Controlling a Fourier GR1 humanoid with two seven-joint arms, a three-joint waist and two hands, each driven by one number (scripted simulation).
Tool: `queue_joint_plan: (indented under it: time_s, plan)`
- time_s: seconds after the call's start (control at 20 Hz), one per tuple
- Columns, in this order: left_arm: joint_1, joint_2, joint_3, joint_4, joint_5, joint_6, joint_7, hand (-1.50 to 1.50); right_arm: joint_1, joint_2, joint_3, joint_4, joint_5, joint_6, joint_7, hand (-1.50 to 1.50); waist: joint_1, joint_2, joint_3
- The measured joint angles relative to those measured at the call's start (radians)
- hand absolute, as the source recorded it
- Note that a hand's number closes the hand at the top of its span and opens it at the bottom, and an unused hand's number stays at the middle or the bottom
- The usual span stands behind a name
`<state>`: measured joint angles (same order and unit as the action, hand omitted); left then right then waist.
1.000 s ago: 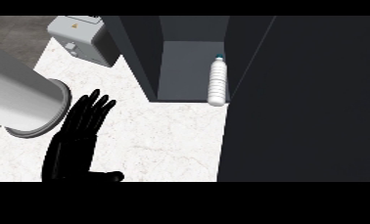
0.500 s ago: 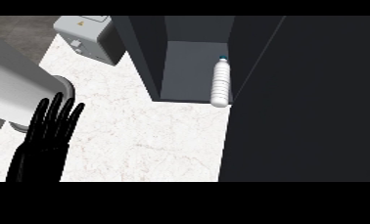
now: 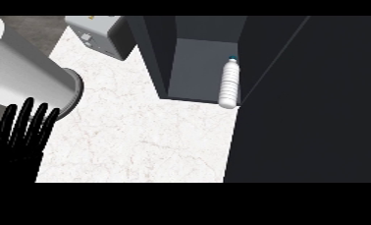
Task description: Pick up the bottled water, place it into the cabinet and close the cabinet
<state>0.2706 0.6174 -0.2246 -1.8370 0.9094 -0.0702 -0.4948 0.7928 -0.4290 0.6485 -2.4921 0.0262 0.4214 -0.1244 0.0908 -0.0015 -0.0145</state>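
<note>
The bottled water (image 3: 229, 82), white with a blue cap, stands inside the open dark cabinet (image 3: 190, 47), against the right side of its compartment near the front edge. The cabinet door (image 3: 304, 101) is a large dark panel swung out on the right. My left hand (image 3: 25, 130) shows at the lower left edge, black, fingers straight and pointing up, holding nothing and far from the bottle. My right hand does not show.
A large grey cylindrical pot (image 3: 29, 79) stands at the left, just above my left hand. A grey box-shaped appliance (image 3: 101, 35) sits at the back left. White marble counter (image 3: 145, 135) lies between the hand and the cabinet.
My left hand has drifted left and down toward the view's lower left corner, away from the cabinet. The bottle has stayed in the cabinet.
</note>
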Motion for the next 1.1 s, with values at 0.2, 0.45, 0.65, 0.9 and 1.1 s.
queue_joint_plan:
  time_s: [0.2,0.45,0.65,0.9,1.1]
  plan:
    - [0.020,0.034,0.026,-0.009,0.022,-0.046,0.005,-1.50,-0.042,0.001,0.000,0.002,-0.009,0.001,0.024,1.50,0.030,0.010,0.000]
    - [0.032,0.066,0.050,-0.009,0.044,-0.099,0.009,-1.50,-0.099,-0.004,-0.004,0.003,-0.019,0.013,0.058,1.50,0.061,0.021,-0.002]
    - [0.027,0.083,0.064,-0.013,0.053,-0.122,0.013,-1.50,-0.148,-0.013,-0.011,0.004,-0.026,0.029,0.079,1.50,0.087,0.030,-0.004]
    - [0.025,0.106,0.073,-0.016,0.064,-0.151,0.027,-1.50,-0.218,-0.035,-0.025,0.005,-0.033,0.056,0.105,-1.50,0.119,0.033,-0.007]
    - [0.023,0.120,0.077,-0.014,0.068,-0.167,0.035,-1.50,-0.293,-0.065,-0.040,0.006,-0.037,0.091,0.118,1.50,0.146,0.032,-0.010]
